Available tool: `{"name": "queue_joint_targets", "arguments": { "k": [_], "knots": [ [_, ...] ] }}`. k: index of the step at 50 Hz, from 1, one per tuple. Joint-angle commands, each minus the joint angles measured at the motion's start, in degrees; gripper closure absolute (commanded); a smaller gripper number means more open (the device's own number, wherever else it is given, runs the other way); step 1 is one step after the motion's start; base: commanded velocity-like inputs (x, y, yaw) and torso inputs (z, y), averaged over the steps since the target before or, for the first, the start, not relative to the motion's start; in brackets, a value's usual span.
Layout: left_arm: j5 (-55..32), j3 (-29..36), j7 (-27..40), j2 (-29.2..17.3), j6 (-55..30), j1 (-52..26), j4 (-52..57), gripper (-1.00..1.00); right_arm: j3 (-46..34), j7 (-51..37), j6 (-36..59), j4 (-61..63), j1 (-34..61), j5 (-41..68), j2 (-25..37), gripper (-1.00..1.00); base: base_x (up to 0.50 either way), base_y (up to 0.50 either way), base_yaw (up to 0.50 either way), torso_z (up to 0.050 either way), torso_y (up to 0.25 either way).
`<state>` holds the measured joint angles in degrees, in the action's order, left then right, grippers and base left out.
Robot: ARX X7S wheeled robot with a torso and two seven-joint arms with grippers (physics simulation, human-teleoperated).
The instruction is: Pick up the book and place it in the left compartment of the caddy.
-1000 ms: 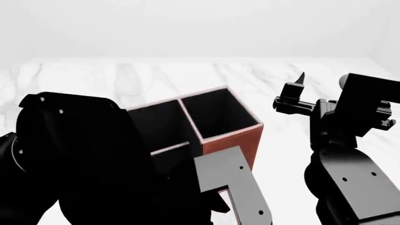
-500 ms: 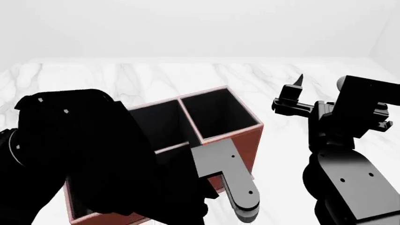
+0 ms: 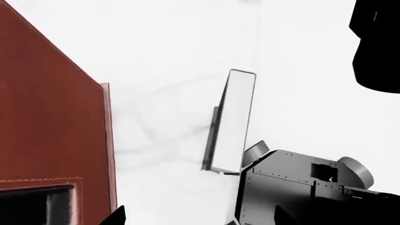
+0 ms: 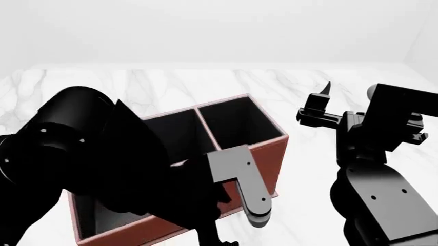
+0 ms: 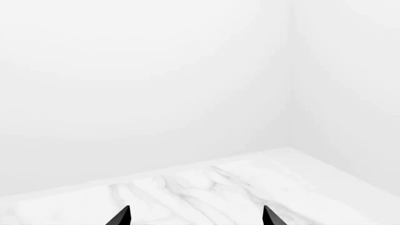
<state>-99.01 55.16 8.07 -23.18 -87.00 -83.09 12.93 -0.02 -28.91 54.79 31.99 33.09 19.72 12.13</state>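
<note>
Book (image 3: pixel 233 122) upright on marble table (image 3: pixel 168 56), apart from caddy (image 3: pixel 50 122); left end effector state can't tell. Right end effector (image 5: pixel 196 216) open, raised.

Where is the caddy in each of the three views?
Head view: the caddy is at the centre, partly hidden behind the left arm.
Left wrist view: its reddish-brown outer wall fills one side.
Right wrist view: not in it.
Shared landmark: the white marble table.

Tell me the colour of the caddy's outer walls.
Reddish-brown, with black interior; the caddy shows best in the head view.
</note>
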Motion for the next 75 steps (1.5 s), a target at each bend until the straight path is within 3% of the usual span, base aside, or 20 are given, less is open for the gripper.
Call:
{"name": "queue_joint_targets", "arguments": {
  "k": [1, 13, 28, 75],
  "knots": [
    [9.8, 2.2, -9.2, -0.3, 2.3, -0.9, 1.0, -1.0, -0.3, -0.2, -0.7, -0.4, -0.3, 0.2, 0.1, -1.0, 0.0, 0.0, 0.0, 0.0, 0.0],
    [18.0, 4.7, -15.7, 0.1, 7.4, -1.4, -0.2, -1.0, -0.5, -0.5, -0.7, -0.4, -0.3, 0.6, 0.2, -1.0, 0.0, 0.0, 0.0, 0.0, 0.0],
    [16.0, 5.3, -17.5, 2.5, 9.1, -0.5, 0.0, -1.0, -0.4, -1.0, -0.7, -0.8, 0.1, 1.0, 0.4, -1.0, 0.0, 0.0, 0.0, 0.0, 0.0],
    [27.5, 13.3, -28.5, 7.5, 18.6, 2.7, -3.7, -1.0, -0.5, -1.9, -2.0, -1.4, -0.5, 2.3, 1.0, -1.0, 0.0, 0.0, 0.0, 0.0, 0.0]
  ]
}}
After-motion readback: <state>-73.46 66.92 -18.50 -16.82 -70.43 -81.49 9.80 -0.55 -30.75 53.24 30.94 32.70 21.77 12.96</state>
